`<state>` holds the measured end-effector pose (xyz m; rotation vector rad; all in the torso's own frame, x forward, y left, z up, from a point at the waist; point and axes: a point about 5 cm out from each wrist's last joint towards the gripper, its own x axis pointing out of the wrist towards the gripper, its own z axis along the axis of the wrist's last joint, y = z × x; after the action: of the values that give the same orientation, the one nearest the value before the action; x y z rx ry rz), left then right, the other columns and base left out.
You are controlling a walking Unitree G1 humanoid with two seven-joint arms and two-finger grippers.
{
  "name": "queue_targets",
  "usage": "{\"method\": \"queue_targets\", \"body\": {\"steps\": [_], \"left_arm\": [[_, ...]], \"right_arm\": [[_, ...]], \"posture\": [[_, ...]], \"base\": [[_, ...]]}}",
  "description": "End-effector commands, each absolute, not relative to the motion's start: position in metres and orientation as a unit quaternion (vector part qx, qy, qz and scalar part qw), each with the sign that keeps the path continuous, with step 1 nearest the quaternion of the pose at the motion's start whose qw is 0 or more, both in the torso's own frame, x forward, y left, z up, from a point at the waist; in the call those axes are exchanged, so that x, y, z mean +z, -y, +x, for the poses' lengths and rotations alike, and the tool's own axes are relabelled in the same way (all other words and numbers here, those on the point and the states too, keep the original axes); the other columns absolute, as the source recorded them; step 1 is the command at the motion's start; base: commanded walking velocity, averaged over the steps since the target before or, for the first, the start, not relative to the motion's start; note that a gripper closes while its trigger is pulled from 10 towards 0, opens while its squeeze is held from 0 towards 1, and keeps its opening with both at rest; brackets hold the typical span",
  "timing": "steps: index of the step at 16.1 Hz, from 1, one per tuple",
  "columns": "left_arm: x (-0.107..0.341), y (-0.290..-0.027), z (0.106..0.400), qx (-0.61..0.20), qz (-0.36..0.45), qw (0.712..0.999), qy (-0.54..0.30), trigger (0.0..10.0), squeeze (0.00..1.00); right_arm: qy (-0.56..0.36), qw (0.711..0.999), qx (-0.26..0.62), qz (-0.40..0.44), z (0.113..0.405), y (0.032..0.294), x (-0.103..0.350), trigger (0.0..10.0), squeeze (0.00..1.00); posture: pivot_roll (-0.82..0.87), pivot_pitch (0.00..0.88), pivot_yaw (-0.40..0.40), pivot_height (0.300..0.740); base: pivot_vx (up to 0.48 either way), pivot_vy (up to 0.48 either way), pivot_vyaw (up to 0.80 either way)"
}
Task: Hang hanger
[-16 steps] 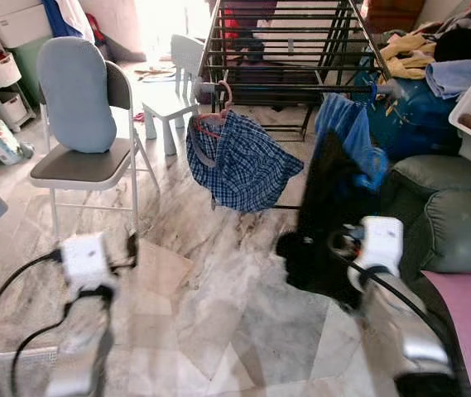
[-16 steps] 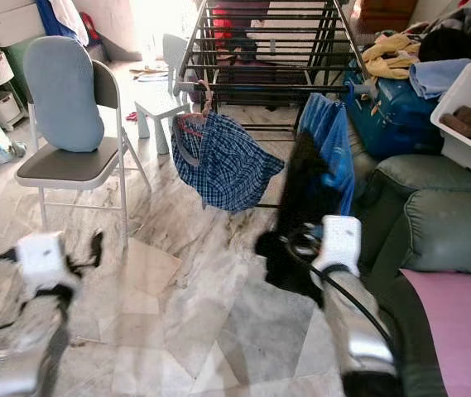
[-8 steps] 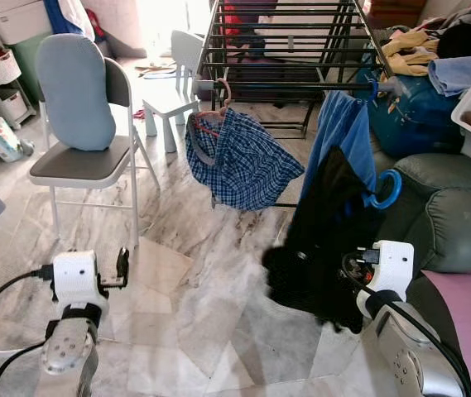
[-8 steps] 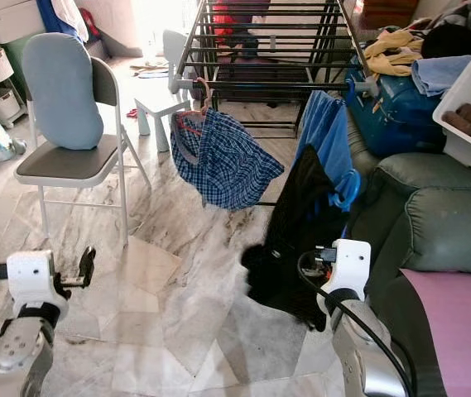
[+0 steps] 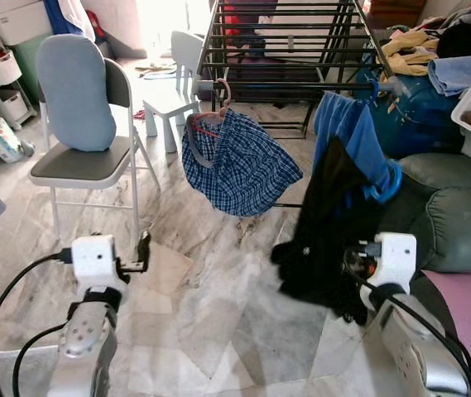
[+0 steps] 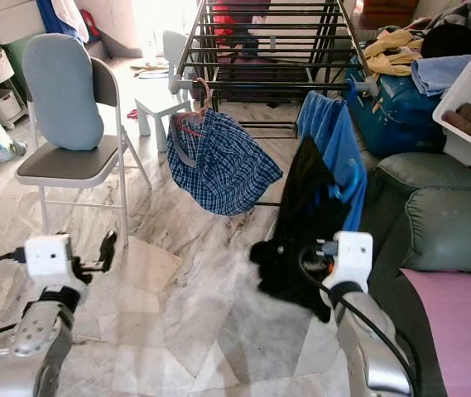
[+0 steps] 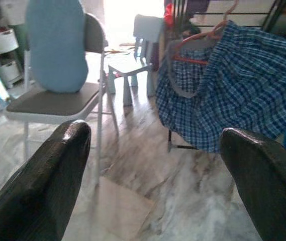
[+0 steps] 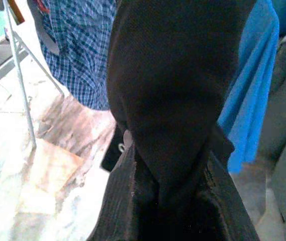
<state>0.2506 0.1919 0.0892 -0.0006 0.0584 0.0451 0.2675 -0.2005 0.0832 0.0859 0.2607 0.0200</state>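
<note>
Blue hanger partly visible beside the black garment (image 5: pixel 328 223), which the right gripper (image 8: pixel 170 201) is clamped on, below the drying rack's (image 5: pixel 289 50) front rail beside a blue garment (image 5: pixel 355 141). Left gripper (image 7: pixel 153 165) wide open, holding nothing, low over the marble floor (image 5: pixel 210 306) near the folding chair (image 5: pixel 86 161).

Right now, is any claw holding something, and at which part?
The right claw is shut on the black garment, at its lower folds. The left claw is open and holds nothing.
</note>
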Motion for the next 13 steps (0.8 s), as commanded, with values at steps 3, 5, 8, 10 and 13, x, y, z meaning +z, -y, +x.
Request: {"method": "queue_targets", "body": {"steps": [3, 5, 8, 10, 13], "left_arm": [[0.090, -0.191, 0.252, 0.021, -0.004, 0.999, -0.030, 10.0, 0.00], [0.090, -0.189, 0.252, 0.015, -0.009, 0.999, -0.030, 10.0, 0.00], [0.091, -0.188, 0.253, 0.012, -0.012, 0.999, -0.030, 10.0, 0.00], [0.091, -0.188, 0.254, 0.010, -0.014, 0.999, -0.030, 10.0, 0.00], [0.091, -0.188, 0.255, 0.012, -0.016, 0.999, -0.029, 10.0, 0.00]], "right_arm": [[-0.113, 0.993, 0.010, 0.029, 0.275, 0.202, 0.089, 10.0, 0.00], [-0.113, 0.993, 0.017, 0.024, 0.279, 0.201, 0.090, 10.0, 0.00], [-0.114, 0.993, 0.022, 0.022, 0.281, 0.200, 0.090, 10.0, 0.00], [-0.116, 0.993, 0.026, 0.021, 0.282, 0.197, 0.088, 10.0, 0.00], [-0.113, 0.993, 0.036, 0.021, 0.284, 0.190, 0.088, 10.0, 0.00]], "posture": [[-0.10, 0.000, 0.020, 0.740], [-0.10, 0.000, 0.019, 0.740], [-0.10, 0.000, 0.021, 0.740], [-0.10, 0.000, 0.023, 0.740], [-0.10, 0.000, 0.022, 0.740]], "base": [[0.309, 0.000, 0.00], [0.324, 0.000, 0.00], [0.328, 0.000, 0.00], [0.330, 0.000, 0.00], [0.341, 0.000, 0.00]]}}
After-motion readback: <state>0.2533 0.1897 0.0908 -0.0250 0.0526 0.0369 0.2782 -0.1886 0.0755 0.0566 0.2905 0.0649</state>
